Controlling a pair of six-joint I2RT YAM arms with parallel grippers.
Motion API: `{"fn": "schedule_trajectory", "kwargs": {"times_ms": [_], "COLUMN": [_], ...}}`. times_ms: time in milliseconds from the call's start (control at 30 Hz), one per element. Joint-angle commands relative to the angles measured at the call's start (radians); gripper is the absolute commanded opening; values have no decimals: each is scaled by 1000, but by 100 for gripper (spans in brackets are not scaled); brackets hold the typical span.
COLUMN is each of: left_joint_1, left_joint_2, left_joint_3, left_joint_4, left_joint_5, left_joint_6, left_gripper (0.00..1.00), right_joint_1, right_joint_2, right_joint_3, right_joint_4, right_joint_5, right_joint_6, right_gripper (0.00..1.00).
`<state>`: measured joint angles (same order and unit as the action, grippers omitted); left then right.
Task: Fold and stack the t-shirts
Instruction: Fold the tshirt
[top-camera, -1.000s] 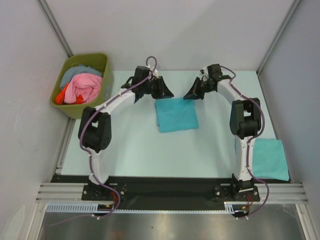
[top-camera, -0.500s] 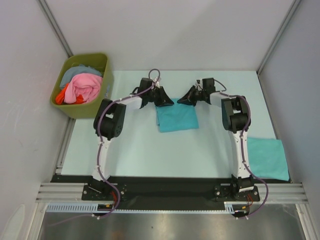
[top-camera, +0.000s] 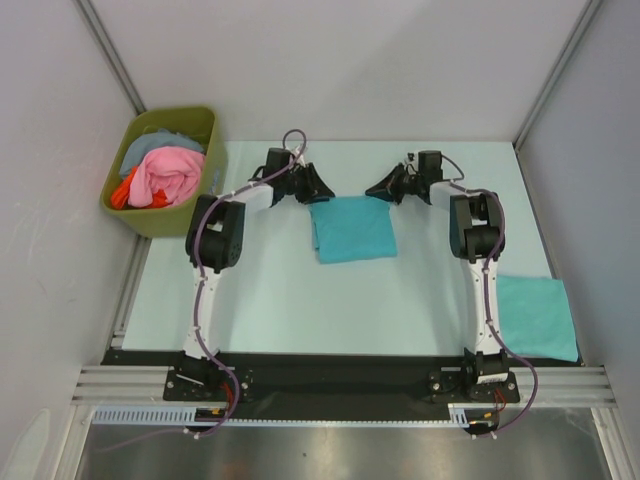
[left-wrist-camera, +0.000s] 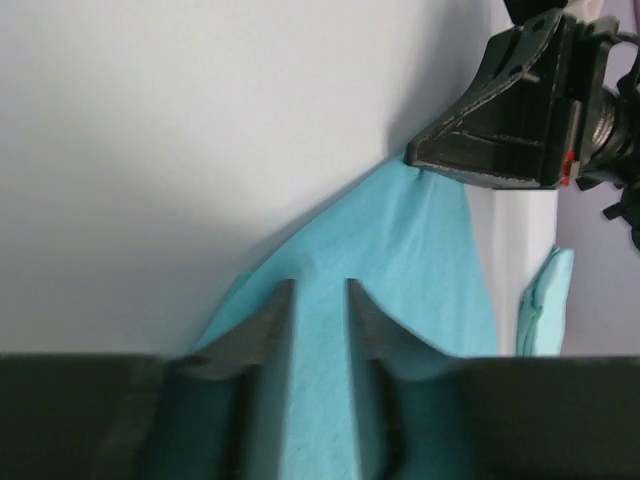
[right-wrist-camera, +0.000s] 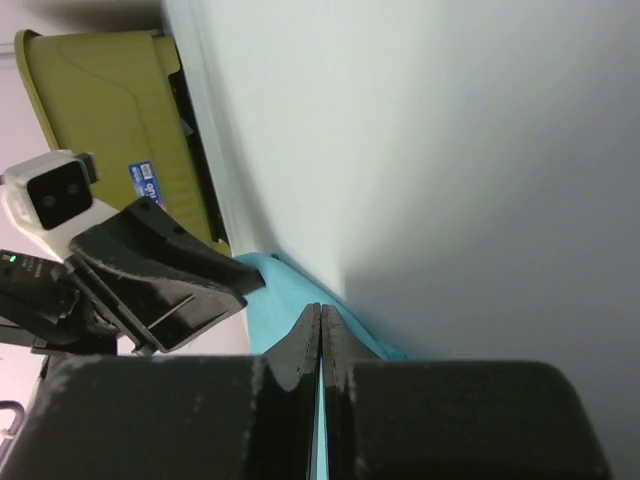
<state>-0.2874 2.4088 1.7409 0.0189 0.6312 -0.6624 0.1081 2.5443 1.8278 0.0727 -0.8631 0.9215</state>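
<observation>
One folded turquoise t-shirt (top-camera: 350, 228) lies flat in the middle of the table. A second folded t-shirt (top-camera: 536, 316) lies at the right edge, beside the right arm's base. My left gripper (top-camera: 322, 189) sits low at the middle shirt's far left corner. In the left wrist view it (left-wrist-camera: 320, 285) is narrowly open, and the shirt (left-wrist-camera: 420, 240) shows through the gap. My right gripper (top-camera: 376, 190) is at the far right corner. Its fingertips (right-wrist-camera: 320, 308) are pressed shut, right over the shirt's edge (right-wrist-camera: 280, 295). I see no fabric lifted.
An olive-green bin (top-camera: 165, 170) with pink, grey and orange clothes stands at the far left, off the table's corner. Grey walls enclose the table at the back and sides. The two grippers face each other across the shirt's far edge, about a hand's width apart.
Both grippers dipped onto the shirt's far edge, then drew apart to its far corners. Both elbows swung in toward the table. The shirt kept its place and shape.
</observation>
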Motion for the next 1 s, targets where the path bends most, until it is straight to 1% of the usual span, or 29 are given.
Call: {"fn": "schedule_trajectory", "kwargs": {"times_ms": [0, 33, 67, 100, 133, 200, 267, 300, 333, 367, 400, 467, 500, 533, 700, 800, 900, 933, 967], "left_joint_1": [8, 7, 7, 5, 2, -4, -22, -30, -45, -53, -58, -65, -65, -64, -53, -29, -18, -22, -28], "left_joint_2": [-63, -82, -130, -155, -187, -270, -313, -348, -358, -365, -376, -387, -392, -389, -309, -263, -302, -324, -374], "left_joint_3": [83, 82, 75, 48, 28, -19, -121, -157, -220, -251, -324, -400, -432, -476, -501, -500, -504, -511, -515], "left_joint_4": [-94, -127, -137, -143, -146, -142, -76, -50, -37, 8, 39, 110, 149, 154, 75, 30, -11, -48, -51], "left_joint_5": [-1, 18, 24, 36, 41, 47, 82, 90, 91, 99, 105, 116, 120, 119, 98, 75, 67, 68, 76], "left_joint_6": [95, 99, 98, 96, 96, 87, 40, 24, 11, -23, -45, -101, -109, -99, 7, 64, 109, 121, 122], "left_gripper": [39, 41, 43, 45, 46, 46, 44, 42, 41, 39, 35, 33, 32, 31, 28, 25, 24, 25, 25], "right_joint_1": [-13, -13, -13, -15, -13, -12, -10, -7, 1, 8, 15, 42, 51, 59, 44, 7, -11, -12, -5], "right_joint_2": [-4, -25, -41, -76, -76, -131, -186, -206, -231, -249, -275, -286, -286, -286, -292, -297, -318, -329, -355], "right_joint_3": [105, 123, 164, 180, 191, 182, 147, 86, 49, 4, -57, -110, -131, -168, -337, -398, -401, -397, -377], "right_joint_4": [-135, -177, -223, -322, -365, -459, -481, -484, -469, -450, -427, -427, -435, -442, -338, -346, -382, -402, -447], "right_joint_5": [6, 0, 1, 10, 10, 9, -22, -27, -39, -50, -77, -102, -115, -126, -137, -117, -120, -119, -117], "right_joint_6": [-47, -56, -103, -159, -159, -210, -223, -233, -231, -230, -234, -249, -262, -292, -297, -334, -363, -375, -403], "right_gripper": [2, 2, 2, 2, 2, 3, 5, 5, 6, 6, 7, 7, 7, 7, 4, 3, 3, 3, 3]}}
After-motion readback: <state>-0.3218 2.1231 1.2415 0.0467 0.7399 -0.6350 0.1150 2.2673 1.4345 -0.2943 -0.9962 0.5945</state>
